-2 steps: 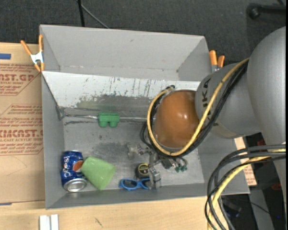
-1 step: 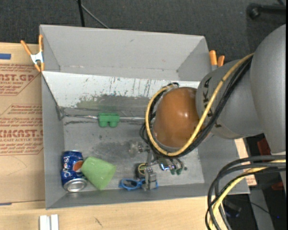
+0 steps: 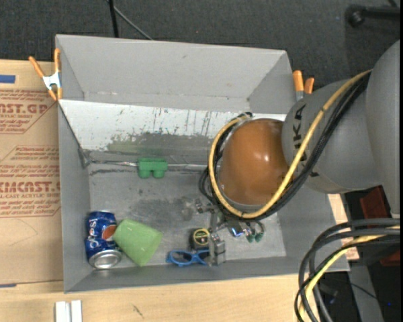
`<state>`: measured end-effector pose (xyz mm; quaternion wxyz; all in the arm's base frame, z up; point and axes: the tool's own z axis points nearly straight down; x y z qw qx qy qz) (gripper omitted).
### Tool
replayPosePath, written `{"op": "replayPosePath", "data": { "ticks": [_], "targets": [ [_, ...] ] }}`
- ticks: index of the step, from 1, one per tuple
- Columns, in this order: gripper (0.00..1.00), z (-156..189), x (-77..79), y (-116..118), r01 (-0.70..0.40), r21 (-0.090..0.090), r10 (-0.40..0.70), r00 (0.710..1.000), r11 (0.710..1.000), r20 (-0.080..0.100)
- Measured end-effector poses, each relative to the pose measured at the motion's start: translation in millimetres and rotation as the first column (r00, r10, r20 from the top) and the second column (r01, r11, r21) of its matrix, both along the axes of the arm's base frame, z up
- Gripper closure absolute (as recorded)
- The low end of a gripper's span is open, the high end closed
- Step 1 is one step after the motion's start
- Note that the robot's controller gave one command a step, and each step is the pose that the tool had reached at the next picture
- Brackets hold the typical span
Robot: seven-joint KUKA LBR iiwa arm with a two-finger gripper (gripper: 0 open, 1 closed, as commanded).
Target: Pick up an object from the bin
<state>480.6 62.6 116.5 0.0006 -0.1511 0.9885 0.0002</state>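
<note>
- Gripper (image 3: pixel 217 240) sat low by the bin's (image 3: pixel 74 180) front wall, under the orange cover (image 3: pixel 250 161); I could not tell whether it was open or closed.
- Just beside it lay a small yellow-and-black round thing (image 3: pixel 201 237), which I judged the likeliest target; a blue loop (image 3: pixel 183 257) lay next to that.
- I would centre over the round thing before closing, clear of the loop.
- Green cup (image 3: pixel 138 241) and can (image 3: pixel 101 240) lay side by side.

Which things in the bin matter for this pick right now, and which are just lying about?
By the gripper: small yellow-rimmed round thing; blue looped plastic piece.
Lying about: blue soda can; pale green plastic cup; small green block.
</note>
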Motion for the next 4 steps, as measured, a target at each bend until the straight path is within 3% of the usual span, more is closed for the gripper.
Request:
{"op": "replayPosePath", "data": {
  "ticks": [1,2,3,4],
  "targets": [
    [0.0,-46,3.9,-7,-0.116,0.0,0.116,0.993,0.993,0.016],
    [0.0,-45,5.3,-6,-0.115,0.002,0.115,0.993,0.993,0.021],
    [1.0,-44,5.6,-6,-0.116,0.002,0.116,0.993,0.993,0.021],
    [1.0,-12,6.1,-5,-0.116,0.0,0.116,0.993,0.993,0.002]
  ]
}}
